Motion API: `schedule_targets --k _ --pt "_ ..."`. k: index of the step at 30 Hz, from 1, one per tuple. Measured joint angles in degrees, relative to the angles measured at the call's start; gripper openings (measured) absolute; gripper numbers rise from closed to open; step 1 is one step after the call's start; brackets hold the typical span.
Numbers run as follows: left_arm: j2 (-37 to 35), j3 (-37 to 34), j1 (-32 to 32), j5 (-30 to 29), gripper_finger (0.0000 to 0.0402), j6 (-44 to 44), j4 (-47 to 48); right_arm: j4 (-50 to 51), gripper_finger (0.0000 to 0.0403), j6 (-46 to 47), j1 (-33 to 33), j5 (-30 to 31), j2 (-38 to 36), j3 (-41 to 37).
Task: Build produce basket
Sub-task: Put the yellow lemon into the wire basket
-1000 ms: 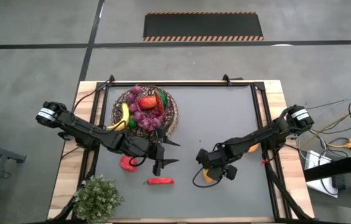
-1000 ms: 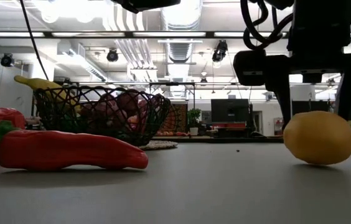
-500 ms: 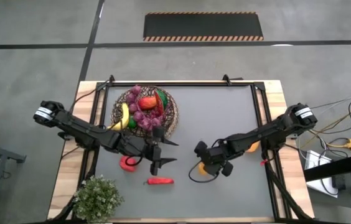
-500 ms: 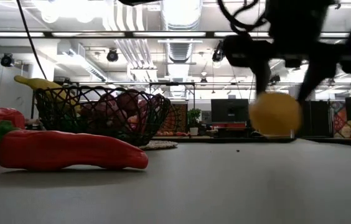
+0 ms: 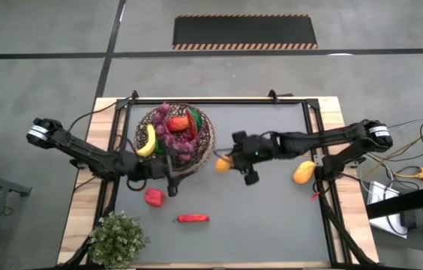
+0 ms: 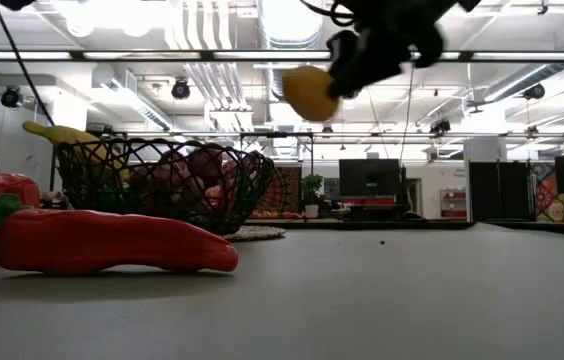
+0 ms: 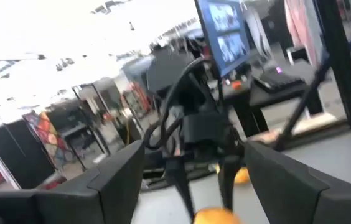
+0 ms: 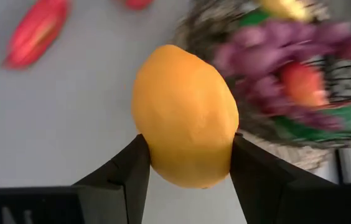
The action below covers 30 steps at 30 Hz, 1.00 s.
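I had the right jaws (image 5: 230, 160) pinching the yellow-orange fruit (image 5: 223, 163) across its narrow waist, its long axis standing crosswise between the fingers (image 8: 122, 171), lifted clear of the counter (image 5: 271, 210). The basket (image 5: 205, 133) lay just left of it, already heaped with grapes (image 5: 174, 142) and a banana (image 5: 149, 139). My left jaws (image 5: 172, 182) idled by the basket's near rim; they were part open

Bright ceiling strip lights (image 6: 292, 22) glare overhead, washing the left wrist view pale. The round woven dark wicker basket (image 8: 300, 68) smears with motion blur.
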<state>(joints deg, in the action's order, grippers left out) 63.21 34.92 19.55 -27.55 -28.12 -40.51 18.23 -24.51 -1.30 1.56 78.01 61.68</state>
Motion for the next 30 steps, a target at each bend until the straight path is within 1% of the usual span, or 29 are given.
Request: schedule_targets --k 3,7,15,18,21,24,30 --pt "-2.4 -2.0 0.0 0.0 0.0258 -1.0 -2.7 -8.1 0.0177 1.0 2.9 -0.1 1.0 -0.1" --pt "-5.5 -2.9 0.0 0.1 0.0258 -1.3 -3.1 -21.2 0.0178 4.1 6.3 -0.3 4.6 -0.1" --pt "-10.2 -3.0 0.0 0.2 0.0258 -1.1 -4.1 -49.9 0.0178 16.6 12.1 -0.5 16.5 -0.1" --pt "-11.0 -3.6 0.0 0.2 0.0258 -0.8 -3.4 -58.7 0.0178 22.0 13.9 -0.1 21.0 0.0" --pt "-11.0 -4.4 0.0 0.2 0.0258 -0.8 -3.5 -60.3 0.0178 26.4 15.4 0.0 24.8 2.2" --pt "-11.1 -4.9 0.1 0.2 0.0258 -0.9 -3.5 -59.1 0.0178 27.6 16.1 0.0 27.8 5.0" --pt "-12.2 -5.4 0.1 0.2 0.0258 -1.2 -3.6 -51.5 0.0178 27.9 16.3 0.0 30.9 10.0"
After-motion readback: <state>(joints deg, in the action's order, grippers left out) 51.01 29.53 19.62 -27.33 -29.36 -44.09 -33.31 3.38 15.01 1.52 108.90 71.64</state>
